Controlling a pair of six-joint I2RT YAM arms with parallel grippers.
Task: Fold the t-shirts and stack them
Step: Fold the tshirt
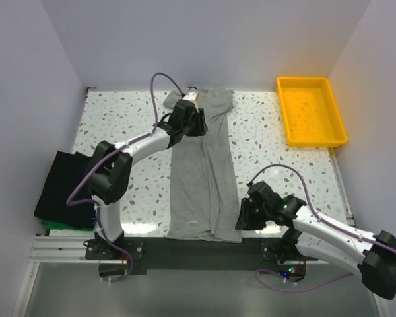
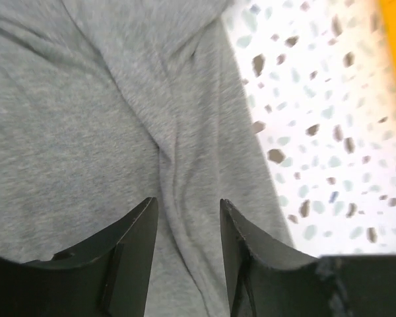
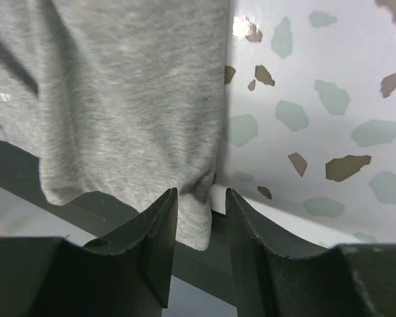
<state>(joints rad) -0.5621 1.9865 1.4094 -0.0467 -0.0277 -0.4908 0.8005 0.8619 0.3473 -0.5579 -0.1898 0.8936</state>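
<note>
Grey shirt (image 1: 202, 172) lies as a long strip across the desk (image 1: 119, 119), 12 to 6 o'clock. Left jaws hover part-open, empty, over its 12 o'clock end. Right jaws stand part-open astride its 5 o'clock corner.

Bright, even overhead light. Right wrist view: glare on table (image 3: 241, 26) at 12 o'clock. Left wrist view: blurred.
</note>
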